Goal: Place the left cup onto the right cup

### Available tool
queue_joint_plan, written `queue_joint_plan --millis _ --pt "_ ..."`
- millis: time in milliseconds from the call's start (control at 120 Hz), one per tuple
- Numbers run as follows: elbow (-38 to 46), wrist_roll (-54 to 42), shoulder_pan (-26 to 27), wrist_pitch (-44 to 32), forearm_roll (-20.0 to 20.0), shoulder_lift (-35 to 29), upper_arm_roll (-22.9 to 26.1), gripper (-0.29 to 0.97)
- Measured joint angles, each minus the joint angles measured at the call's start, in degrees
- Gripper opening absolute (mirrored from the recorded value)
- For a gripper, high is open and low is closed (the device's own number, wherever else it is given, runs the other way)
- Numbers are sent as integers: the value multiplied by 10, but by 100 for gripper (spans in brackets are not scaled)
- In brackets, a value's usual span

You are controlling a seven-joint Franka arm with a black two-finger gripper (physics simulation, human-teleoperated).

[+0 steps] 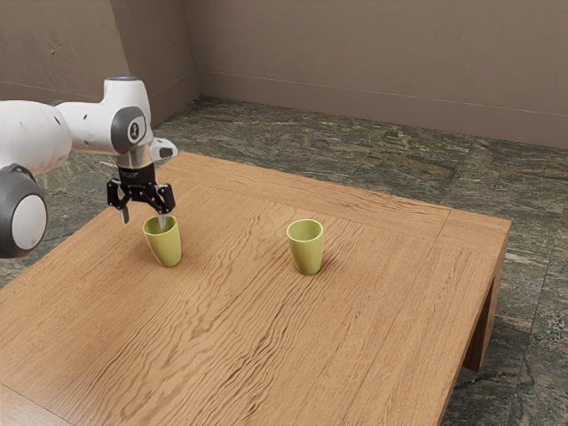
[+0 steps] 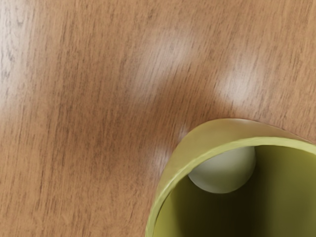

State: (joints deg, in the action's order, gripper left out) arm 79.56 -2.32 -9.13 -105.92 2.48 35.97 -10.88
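Left cup (image 2: 175,170) beneath downward-pointing tool (image 1: 143,218), fingers apart.

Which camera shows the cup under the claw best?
The exterior view: the whole cup shows there, rim to base, just below the open claw. The wrist view gives part of its rim and inside.

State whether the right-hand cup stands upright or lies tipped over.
Upright: the right cup stands on its narrow base on the table, open rim facing up.
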Motion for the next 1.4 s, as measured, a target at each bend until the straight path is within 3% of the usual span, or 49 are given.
queue_joint_plan --millis 650,1400 --pt "2 3 -5 -9 9 15 1 67" --pt "1 2 -5 -12 10 17 0 39"
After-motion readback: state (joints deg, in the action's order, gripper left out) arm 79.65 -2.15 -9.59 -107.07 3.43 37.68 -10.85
